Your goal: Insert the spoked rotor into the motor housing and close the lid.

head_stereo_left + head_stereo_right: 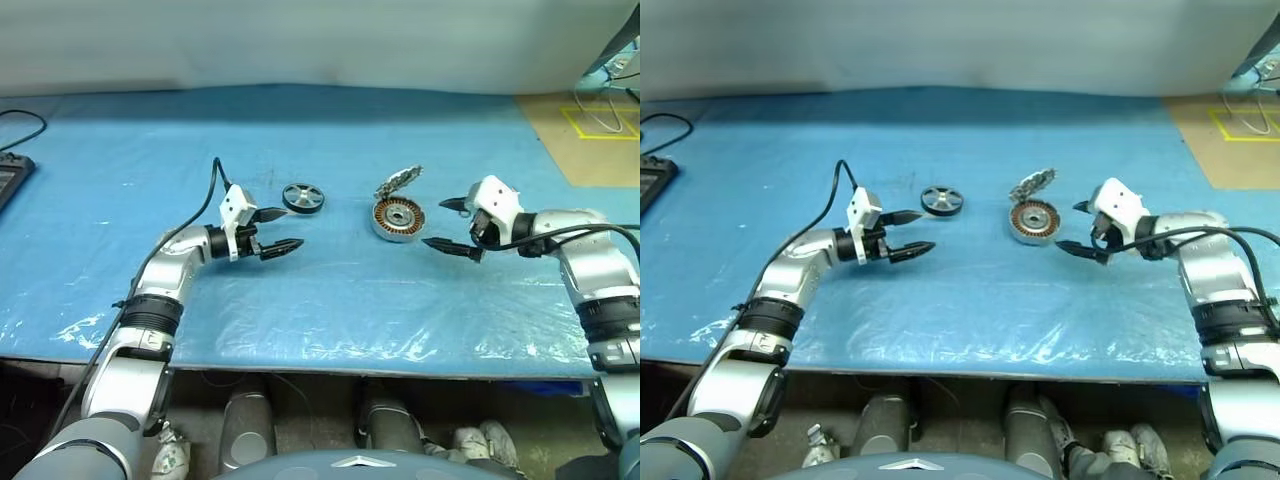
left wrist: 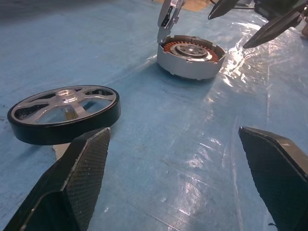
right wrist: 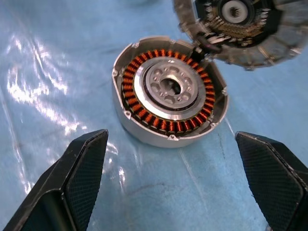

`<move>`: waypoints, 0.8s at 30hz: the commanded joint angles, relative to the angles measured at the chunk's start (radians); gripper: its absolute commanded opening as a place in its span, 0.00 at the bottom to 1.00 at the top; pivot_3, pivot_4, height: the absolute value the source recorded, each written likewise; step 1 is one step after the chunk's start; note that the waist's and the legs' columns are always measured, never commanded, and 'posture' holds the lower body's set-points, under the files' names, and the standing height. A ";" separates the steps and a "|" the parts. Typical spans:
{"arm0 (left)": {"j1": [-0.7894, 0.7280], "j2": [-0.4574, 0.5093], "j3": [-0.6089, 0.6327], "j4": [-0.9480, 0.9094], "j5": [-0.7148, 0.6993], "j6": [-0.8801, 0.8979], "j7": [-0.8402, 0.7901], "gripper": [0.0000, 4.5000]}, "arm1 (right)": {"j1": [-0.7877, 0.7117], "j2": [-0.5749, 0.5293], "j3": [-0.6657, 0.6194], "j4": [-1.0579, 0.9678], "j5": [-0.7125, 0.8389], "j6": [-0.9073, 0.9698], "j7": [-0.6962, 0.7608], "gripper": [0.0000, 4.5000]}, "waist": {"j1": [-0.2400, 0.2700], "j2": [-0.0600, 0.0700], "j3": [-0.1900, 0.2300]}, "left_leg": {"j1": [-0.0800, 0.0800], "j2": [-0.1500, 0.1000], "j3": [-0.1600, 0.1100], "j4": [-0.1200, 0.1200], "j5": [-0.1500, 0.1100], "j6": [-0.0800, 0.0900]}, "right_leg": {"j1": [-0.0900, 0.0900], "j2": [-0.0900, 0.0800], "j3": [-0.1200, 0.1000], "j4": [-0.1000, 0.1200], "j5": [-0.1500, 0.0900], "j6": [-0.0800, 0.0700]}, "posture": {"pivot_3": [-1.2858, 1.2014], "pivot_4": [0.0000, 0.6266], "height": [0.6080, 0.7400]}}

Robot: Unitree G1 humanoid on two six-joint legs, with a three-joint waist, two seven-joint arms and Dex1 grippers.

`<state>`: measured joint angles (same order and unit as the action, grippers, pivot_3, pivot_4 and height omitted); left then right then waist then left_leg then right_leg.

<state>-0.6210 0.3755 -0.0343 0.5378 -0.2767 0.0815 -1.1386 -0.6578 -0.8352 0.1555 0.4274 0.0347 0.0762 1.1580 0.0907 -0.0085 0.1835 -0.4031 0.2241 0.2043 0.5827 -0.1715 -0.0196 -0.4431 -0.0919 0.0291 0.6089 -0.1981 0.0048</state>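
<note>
The spoked rotor [image 1: 303, 197], a flat dark wheel with silvery spokes, lies on the blue sheet left of centre. My left gripper [image 1: 279, 229] hovers open just short of it, with nothing between its fingers. To the right stands the motor housing [image 1: 398, 219], a silver puck with copper coils showing around its hub. Its lid [image 1: 398, 181] is hinged up at the far rim, patterned inner face showing. On the housing's right, my right gripper [image 1: 448, 225] points at it, open and empty. In the right wrist view the housing [image 3: 169, 98] sits just ahead of the fingers.
The blue sheet [image 1: 320, 310] covers the table to its front edge. A dark device [image 1: 8, 176] with a cable lies at the far left. A brown board with yellow tape [image 1: 598, 125] lies at the far right.
</note>
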 commanded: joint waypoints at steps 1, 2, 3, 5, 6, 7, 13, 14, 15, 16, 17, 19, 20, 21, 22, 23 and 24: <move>-0.011 -0.002 0.003 -0.013 0.003 -0.017 0.004 1.00 | -0.148 -0.009 0.091 0.135 -0.118 -0.160 0.082 0.99 | 0.000 0.000 0.000 | 0.000 0.000 0.000 0.000 0.000 0.000 | 0.000 0.000 0.000 0.001 0.000 0.000 | 0.52 0.24 1.00; -0.012 -0.003 0.004 -0.013 0.004 -0.018 0.005 1.00 | -0.192 -0.002 0.115 0.182 -0.142 -0.195 0.100 0.99 | 0.001 0.000 0.000 | 0.000 0.000 0.000 0.000 0.000 0.000 | 0.000 0.000 0.000 0.001 0.000 0.000 | 0.52 0.24 1.00; -0.012 -0.005 0.004 -0.011 0.006 -0.020 0.006 1.00 | -0.236 0.009 0.137 0.228 -0.163 -0.230 0.117 0.99 | 0.001 0.000 0.000 | -0.001 0.000 0.000 0.001 0.000 0.000 | -0.001 0.000 0.000 0.001 0.000 0.000 | 0.52 0.24 1.00; -0.010 -0.007 0.005 -0.011 0.009 -0.023 0.011 1.00 | -0.301 0.031 0.163 0.301 -0.188 -0.283 0.144 0.99 | 0.002 0.000 0.000 | -0.001 0.000 0.000 0.001 0.001 0.003 | 0.000 0.000 0.000 0.001 0.000 0.000 | 0.52 0.24 1.00; -0.006 -0.007 0.006 -0.014 0.009 -0.024 0.014 1.00 | -0.328 0.042 0.179 0.334 -0.202 -0.307 0.162 0.99 | 0.002 0.000 0.000 | -0.001 0.000 0.000 0.002 0.001 0.003 | -0.001 0.000 0.000 0.001 0.000 0.000 | 0.52 0.24 1.00; -0.001 -0.008 0.007 -0.018 0.010 -0.025 0.018 1.00 | -0.348 0.051 0.192 0.365 -0.216 -0.329 0.176 0.99 | 0.001 0.000 0.000 | -0.001 0.000 0.000 0.002 0.002 0.003 | -0.001 0.000 -0.001 0.001 0.000 0.000 | 0.52 0.24 1.00; 0.035 -0.002 0.016 -0.051 0.005 -0.021 0.040 1.00 | -0.378 0.090 0.215 0.456 -0.248 -0.419 0.230 0.99 | 0.003 0.000 0.000 | -0.003 0.000 0.000 0.003 0.002 0.004 | -0.001 0.000 -0.001 0.002 0.000 -0.001 | 0.52 0.24 1.00; 0.040 0.000 0.016 -0.054 0.005 -0.021 0.042 1.00 | -0.378 0.095 0.214 0.464 -0.251 -0.427 0.230 0.99 | 0.002 0.000 0.000 | -0.003 0.000 0.000 0.004 0.001 0.004 | -0.001 0.000 -0.001 0.003 0.000 -0.001 | 0.52 0.24 1.00; 0.044 0.001 0.016 -0.058 0.004 -0.020 0.043 1.00 | -0.379 0.099 0.213 0.470 -0.254 -0.433 0.229 0.99 | 0.002 0.000 0.000 | -0.003 0.001 0.000 0.004 0.001 0.004 | -0.001 0.000 -0.001 0.003 0.000 -0.001 | 0.52 0.24 1.00; 0.047 0.001 0.016 -0.060 0.004 -0.020 0.045 1.00 | -0.381 0.106 0.211 0.477 -0.256 -0.439 0.225 0.99 | 0.002 0.000 0.000 | -0.003 0.001 0.000 0.005 0.001 0.004 | -0.001 0.001 -0.001 0.004 0.000 -0.001 | 0.52 0.24 1.00; 0.049 0.001 0.016 -0.062 0.004 -0.020 0.046 1.00 | -0.383 0.111 0.210 0.483 -0.258 -0.443 0.223 0.99 | 0.002 0.000 0.000 | -0.003 0.002 0.000 0.006 0.001 0.004 | -0.001 0.001 -0.001 0.005 0.000 -0.001 | 0.52 0.24 1.00; 0.050 0.001 0.015 -0.064 0.004 -0.019 0.049 1.00 | -0.387 0.122 0.207 0.495 -0.260 -0.449 0.218 0.99 | 0.001 0.000 0.000 | -0.002 0.003 0.000 0.008 0.001 0.003 | -0.001 0.001 -0.001 0.008 0.000 -0.001 | 0.52 0.24 1.00; 0.051 0.001 0.015 -0.066 0.004 -0.018 0.051 1.00 | -0.389 0.128 0.207 0.501 -0.261 -0.452 0.216 0.99 | 0.001 0.000 0.000 | -0.002 0.003 0.000 0.010 0.000 0.002 | -0.001 0.001 -0.001 0.010 -0.001 -0.001 | 0.52 0.24 1.00; 0.052 0.001 0.014 -0.068 0.004 -0.017 0.052 1.00 | -0.392 0.135 0.207 0.507 -0.264 -0.456 0.210 0.99 | 0.000 0.000 0.000 | -0.002 0.003 0.000 0.011 0.000 0.001 | -0.002 0.001 0.000 0.010 -0.001 -0.001 | 0.52 0.24 1.00; 0.052 0.002 0.014 -0.070 0.004 -0.015 0.054 1.00 | -0.396 0.141 0.206 0.514 -0.266 -0.460 0.205 0.99 | -0.001 0.000 0.000 | -0.002 0.003 0.000 0.012 0.000 0.001 | -0.002 0.001 0.000 0.011 -0.001 -0.001 | 0.52 0.24 1.00; 0.052 0.003 0.015 -0.071 0.004 -0.014 0.056 1.00 | -0.400 0.146 0.206 0.518 -0.268 -0.463 0.202 0.99 | -0.002 0.000 0.000 | -0.002 0.003 0.000 0.013 -0.001 0.001 | -0.002 0.001 0.000 0.012 -0.001 -0.001 | 0.52 0.24 1.00; 0.053 0.004 0.015 -0.072 0.004 -0.014 0.056 1.00 | -0.403 0.153 0.205 0.522 -0.269 -0.464 0.201 0.99 | -0.003 0.000 0.000 | -0.002 0.003 0.000 0.013 -0.001 0.001 | -0.002 0.001 0.000 0.013 -0.001 -0.001 | 0.52 0.24 1.00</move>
<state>-0.5704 0.3691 -0.0331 0.5010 -0.2642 0.0736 -1.0857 -1.0283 -0.6859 0.3770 0.9514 -0.2343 -0.3703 1.3664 0.0882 -0.0085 0.1835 -0.4046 0.2272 0.2038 0.5964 -0.1721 -0.0189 -0.4447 -0.0913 0.0294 0.6220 -0.1987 0.0036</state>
